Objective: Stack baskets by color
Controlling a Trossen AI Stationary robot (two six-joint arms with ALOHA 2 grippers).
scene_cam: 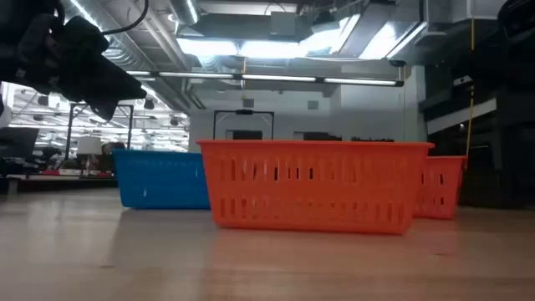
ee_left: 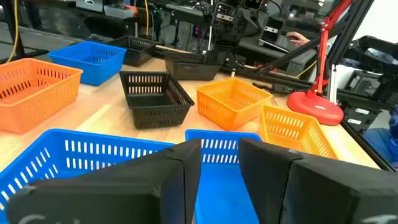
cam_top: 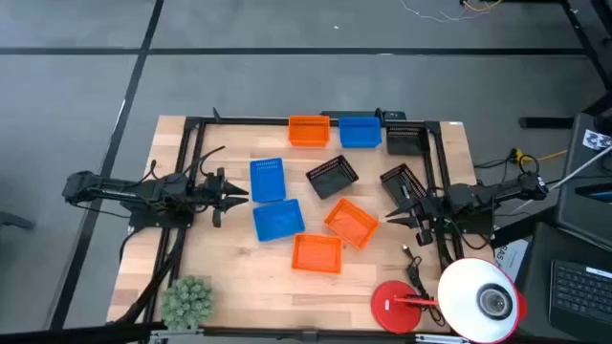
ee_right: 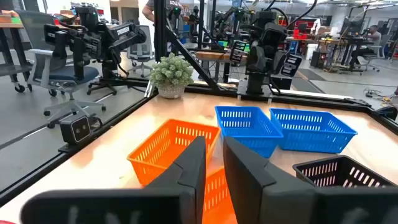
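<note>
1. High view findings: we count nine baskets spread singly over the wooden counter [cam_top: 229, 277], none nested in another.
2. We take the tilted black basket [cam_top: 332, 176] at mid-counter as our landmark.
3. Toward the far edge from it stand an orange basket [cam_top: 308, 131], a blue basket [cam_top: 360, 131] and a second black basket [cam_top: 405, 140] in a row.
4. On the left arm's side of the landmark lie two blue baskets, one [cam_top: 267, 179] nearly level with it, the other [cam_top: 278, 221] nearer the front edge.
5. On the front side of the landmark sit a tilted orange basket [cam_top: 351, 222] and a flat orange basket [cam_top: 316, 253].
6. On the right arm's side of the landmark lies a third black basket [cam_top: 403, 182].
7. We note the left end effector [cam_top: 234, 196] just beside the two blue baskets, holding nothing; its fingers [ee_left: 267, 174] stand a narrow gap apart in the left wrist view.
8. We note the right end effector [cam_top: 400, 216] beside the third black basket, empty; the right wrist view shows its fingers [ee_right: 193, 168] set narrowly apart.
9. Other items: a red lamp base [cam_top: 402, 304] and a green plant [cam_top: 186, 301] near the front edge.
</note>
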